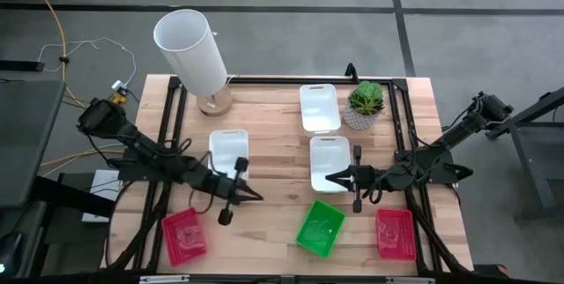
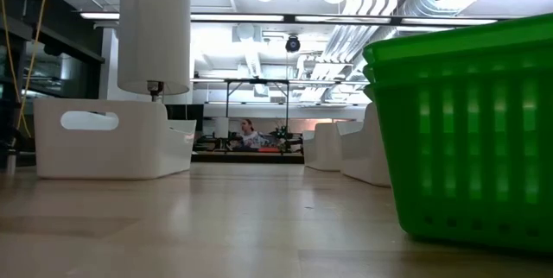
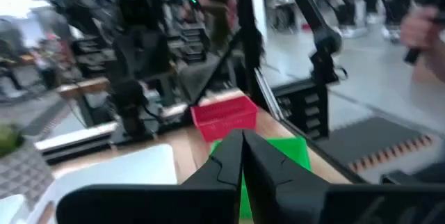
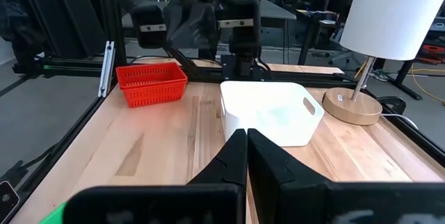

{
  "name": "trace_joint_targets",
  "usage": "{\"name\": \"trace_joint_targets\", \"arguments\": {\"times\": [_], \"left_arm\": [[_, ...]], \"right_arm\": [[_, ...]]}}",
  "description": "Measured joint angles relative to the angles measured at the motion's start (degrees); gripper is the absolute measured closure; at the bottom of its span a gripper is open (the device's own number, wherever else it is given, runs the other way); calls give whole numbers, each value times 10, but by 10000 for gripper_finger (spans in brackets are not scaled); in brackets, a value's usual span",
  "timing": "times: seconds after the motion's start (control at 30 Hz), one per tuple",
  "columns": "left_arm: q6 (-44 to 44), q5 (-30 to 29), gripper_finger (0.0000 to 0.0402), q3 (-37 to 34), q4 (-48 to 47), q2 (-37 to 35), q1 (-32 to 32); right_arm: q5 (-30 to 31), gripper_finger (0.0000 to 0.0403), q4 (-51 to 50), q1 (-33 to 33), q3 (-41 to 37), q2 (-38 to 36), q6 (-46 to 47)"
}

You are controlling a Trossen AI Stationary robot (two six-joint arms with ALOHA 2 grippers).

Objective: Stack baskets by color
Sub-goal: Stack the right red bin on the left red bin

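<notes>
Sorting status: the green basket (image 1: 320, 227) near the front edge of the tabletop (image 1: 273, 116) looks like a finished stack; the low view shows several green rims nested.
Red: two piles apart, the red basket (image 1: 184, 234) at the front left corner and the other red basket (image 1: 395, 232) at the front right corner; merging is left.
White: three white baskets unstacked, one (image 1: 229, 151) left of centre, one (image 1: 319, 107) toward the back edge, one (image 1: 330, 162) at centre.
Left tool (image 1: 252, 196): closed, empty, just beside the left white basket.
Right tool (image 1: 333, 177): closed, empty, over the centre white basket's front edge.
</notes>
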Motion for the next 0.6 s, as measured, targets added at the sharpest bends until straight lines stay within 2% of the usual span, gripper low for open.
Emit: {"name": "trace_joint_targets", "arguments": {"times": [0.1,0.27,0.4,0.47,0.6], "left_arm": [[-10,-55,401,-15,-2,-33,-33],[-34,-188,401,-15,-106,-104,-109],[-42,-292,401,-15,-141,-128,-166],[-41,-317,401,-15,-136,-129,-179],[-42,-310,401,-15,-134,-129,-176]], "right_arm": [[0,403,0,0,0,0,0],[0,403,1,0,0,0,11],[0,403,0,0,0,0,12],[0,403,0,0,0,0,12],[0,403,0,0,0,0,13]]}}
